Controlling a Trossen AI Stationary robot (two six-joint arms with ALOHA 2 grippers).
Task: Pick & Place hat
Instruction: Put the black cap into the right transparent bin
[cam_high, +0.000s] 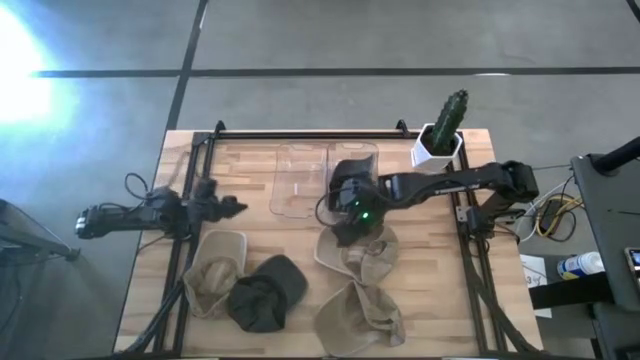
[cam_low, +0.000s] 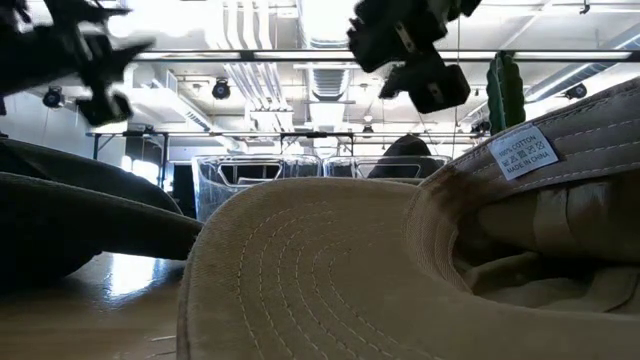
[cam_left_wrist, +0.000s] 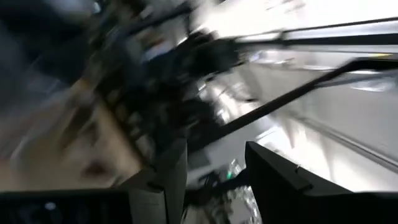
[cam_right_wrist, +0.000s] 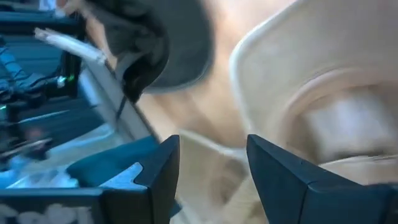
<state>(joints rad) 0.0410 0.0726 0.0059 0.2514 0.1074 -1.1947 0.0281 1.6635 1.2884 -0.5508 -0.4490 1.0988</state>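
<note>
Several hats lie on the wooden table in the high view. A tan hat (cam_high: 368, 252) sits at the middle. Another tan hat (cam_high: 360, 318) lies nearer, a dark hat (cam_high: 266, 291) to its left, and a third tan hat (cam_high: 214, 272) left of that. My right gripper (cam_high: 350, 226) hovers open over the middle hat's far edge. Its wrist view shows the open fingers (cam_right_wrist: 213, 168) above the tan brim (cam_right_wrist: 311, 81). In the low view it (cam_low: 415, 65) hangs well above the table. My left gripper (cam_high: 235, 207) is open (cam_left_wrist: 216, 180) at the left, above bare table.
Two clear plastic bins (cam_high: 300, 182) (cam_high: 352, 163) stand at the table's far middle. A cactus in a white pot (cam_high: 443, 135) occupies the far right corner. Black rails (cam_high: 300, 134) frame the table. Bare wood shows between the left gripper and the bins.
</note>
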